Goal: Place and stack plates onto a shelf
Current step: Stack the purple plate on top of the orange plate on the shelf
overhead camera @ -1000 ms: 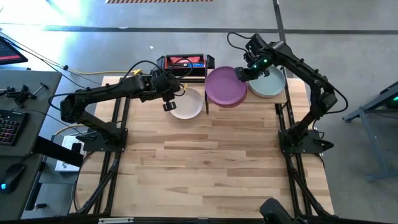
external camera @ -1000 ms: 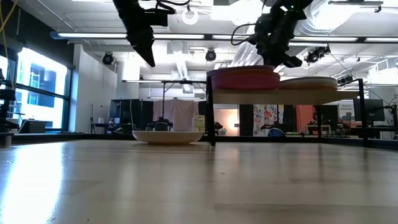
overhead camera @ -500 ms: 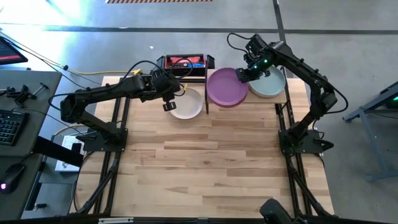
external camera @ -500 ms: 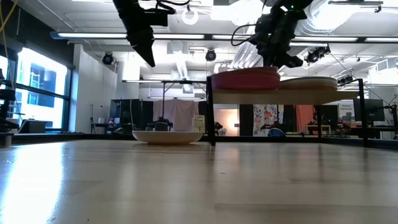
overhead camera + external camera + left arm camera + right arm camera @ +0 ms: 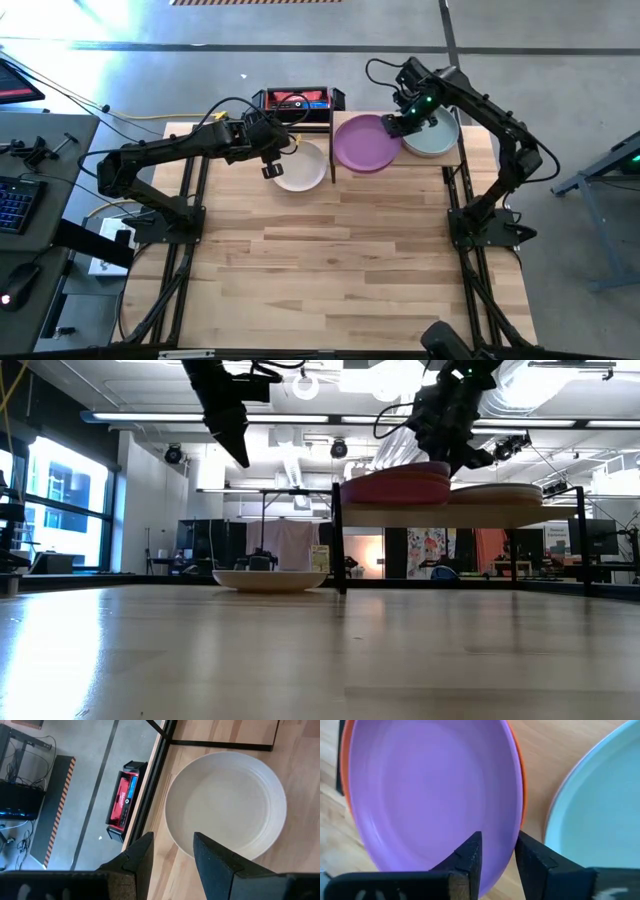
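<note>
Five plates show: one purple plate (image 5: 365, 143) atop one orange plate (image 5: 520, 780), one teal plate (image 5: 435, 138) atop one pale pinkish plate, one cream plate (image 5: 301, 166). One shelf (image 5: 462, 150), one red-and-black box (image 5: 297, 101), two arms.

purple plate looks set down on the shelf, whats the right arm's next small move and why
Probably back the right gripper off the purple plate. Its fingers have parted around the rim, and the plate rests on an orange plate on the shelf beside the teal plate.

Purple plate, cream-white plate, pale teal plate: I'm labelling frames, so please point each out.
purple plate (image 5: 364, 143), high view, its middle.
cream-white plate (image 5: 226, 803), left wrist view, its middle.
pale teal plate (image 5: 438, 139), high view, its bare right part.
</note>
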